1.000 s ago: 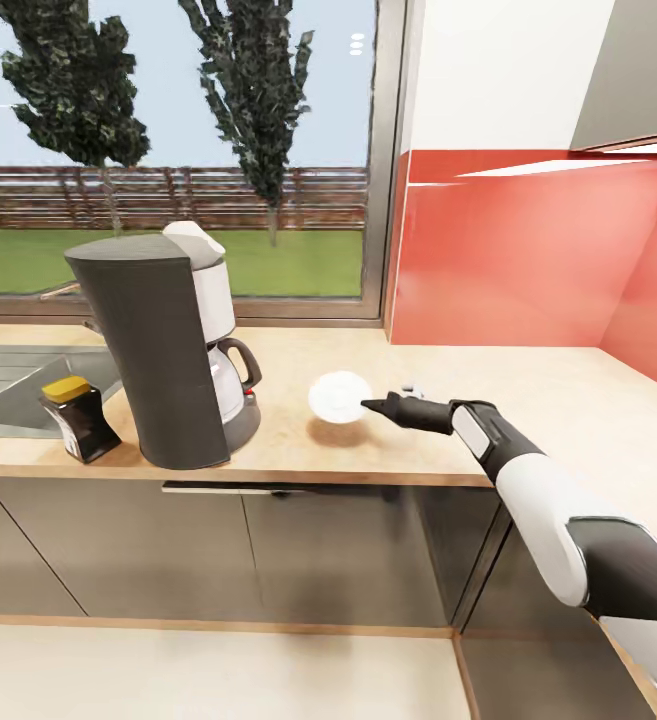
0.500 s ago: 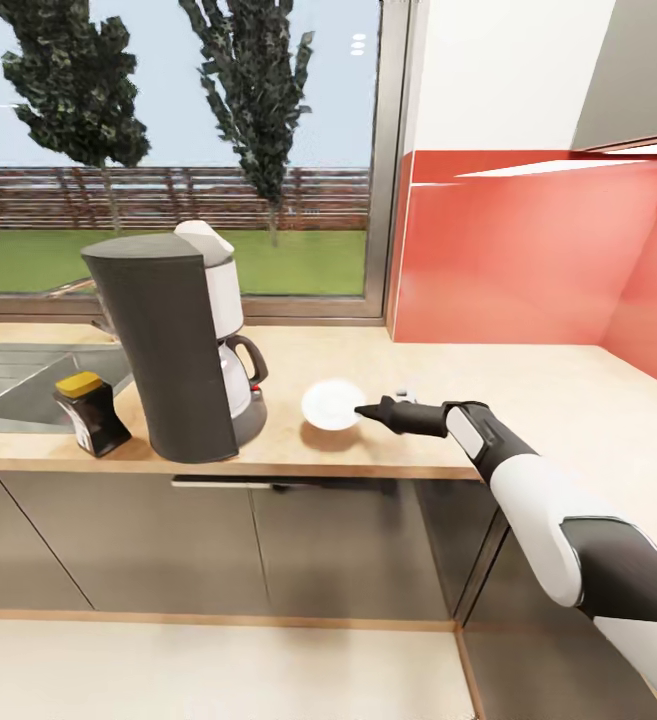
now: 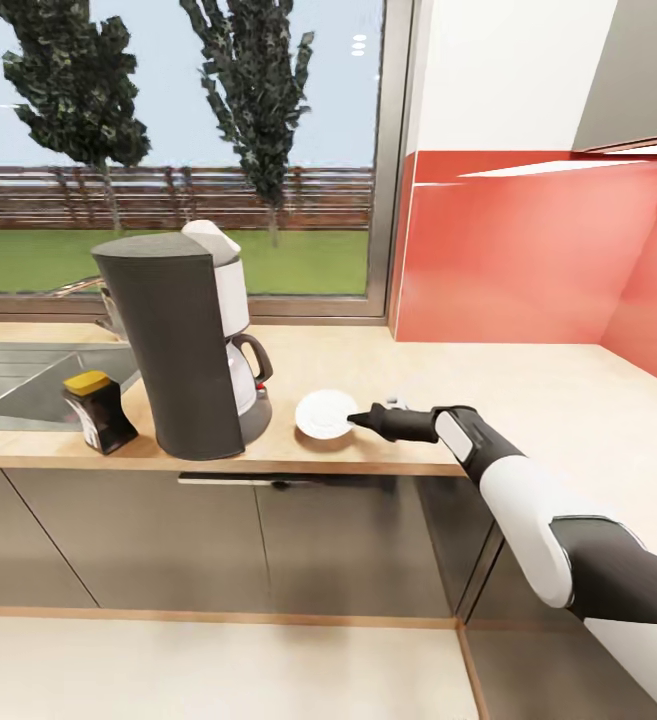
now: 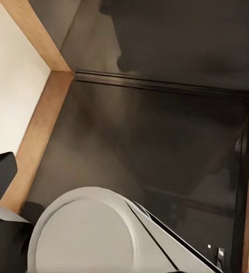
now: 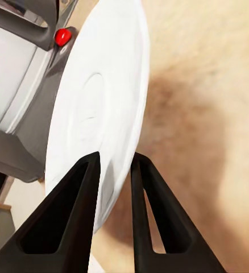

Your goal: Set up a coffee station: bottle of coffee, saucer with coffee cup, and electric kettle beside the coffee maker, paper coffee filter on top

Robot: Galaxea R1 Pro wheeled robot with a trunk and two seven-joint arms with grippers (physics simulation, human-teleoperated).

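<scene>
My right gripper (image 3: 356, 418) is shut on the rim of the white saucer (image 3: 324, 414), holding it tilted just above the countertop (image 3: 528, 400), close to the right of the coffee maker (image 3: 183, 345). In the right wrist view the two dark fingers (image 5: 73, 210) pinch the saucer (image 5: 96, 119) edge, with the maker's base and red switch (image 5: 62, 37) beyond. A white paper coffee filter (image 3: 210, 240) lies on top of the maker. The bottle of coffee (image 3: 98, 410), dark with a yellow lid, stands left of the maker by the sink.
A steel sink (image 3: 18, 375) lies at the left of the countertop. A red backsplash (image 3: 528, 260) and window stand behind. Dark cabinet fronts (image 3: 268, 540) run below; the left wrist view looks down at a dark cabinet (image 4: 158, 114) and floor.
The right gripper has carried the saucer left and down, closer to the coffee maker and the countertop. The camera has shifted slightly, moving the scene rightward.
</scene>
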